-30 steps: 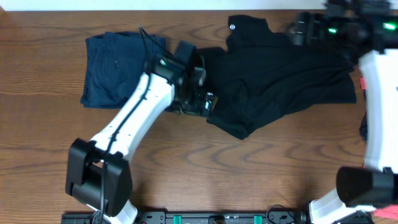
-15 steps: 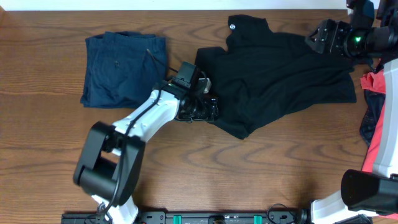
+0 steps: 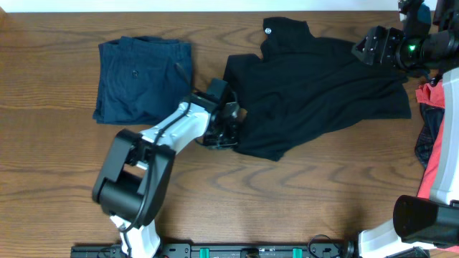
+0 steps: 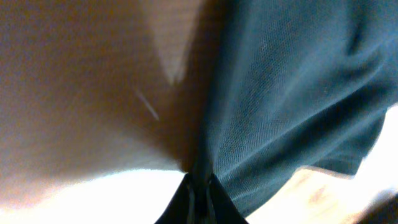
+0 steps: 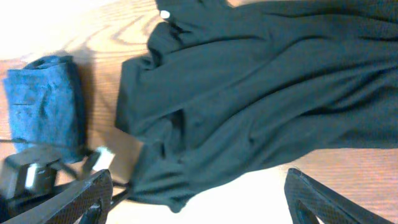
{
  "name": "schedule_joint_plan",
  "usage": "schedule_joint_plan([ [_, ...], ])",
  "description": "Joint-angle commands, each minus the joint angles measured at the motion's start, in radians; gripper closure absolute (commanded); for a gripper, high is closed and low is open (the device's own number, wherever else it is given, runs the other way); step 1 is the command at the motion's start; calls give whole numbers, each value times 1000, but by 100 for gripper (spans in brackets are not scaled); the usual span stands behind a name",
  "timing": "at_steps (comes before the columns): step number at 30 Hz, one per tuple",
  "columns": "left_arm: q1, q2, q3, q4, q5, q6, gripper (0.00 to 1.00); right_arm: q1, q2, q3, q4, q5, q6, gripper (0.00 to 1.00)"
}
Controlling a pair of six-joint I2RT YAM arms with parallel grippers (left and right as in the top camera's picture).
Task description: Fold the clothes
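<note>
Looking down from overhead, found the long black garment [image 3: 323, 86] spread rumpled over the table [image 3: 287, 208], reaching from the centre out toward 2 o'clock, with its white logo [image 3: 268, 31] up near 12 o'clock. Noted the navy-blue shorts [image 3: 143, 79] lying flat at 10 o'clock, near the garment's left edge but apart from it.

Spotted the left gripper [image 3: 231, 135] low at the garment's 8 o'clock corner, its fingers brought together and clamped on the fabric edge. Checked this in the left wrist view: saw the cloth gathered to a tight pinch at 6 o'clock inside the closed left gripper [image 4: 200, 202], with creases fanning up toward 1 o'clock and blurred bare wood filling the 9 o'clock side.

Picked out the right gripper [image 3: 367, 49] at 2 o'clock, by the garment's upper right edge. Saw in the right wrist view its fingers [image 5: 81, 199] standing wide apart at 7 and 5 o'clock, gripping nothing, with the black garment filling most of the view beyond them. Could not see these fingers touching the cloth from either view.

Noted also a coral-red piece [image 3: 430, 93] at 3 o'clock on the table's right edge, with dark blue cloth [image 3: 423, 147] just below it, both partly hidden behind the right arm [image 3: 445, 129].
</note>
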Motion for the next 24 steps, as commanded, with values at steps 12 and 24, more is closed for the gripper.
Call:
schedule_joint_plan([
  [12,297,-446,-1,-386,-359,0,94,-16,31,-454,208,132,80,11],
  [24,299,-449,-1,-383,-358,6,94,-94,31,-871,296,121,107,27],
])
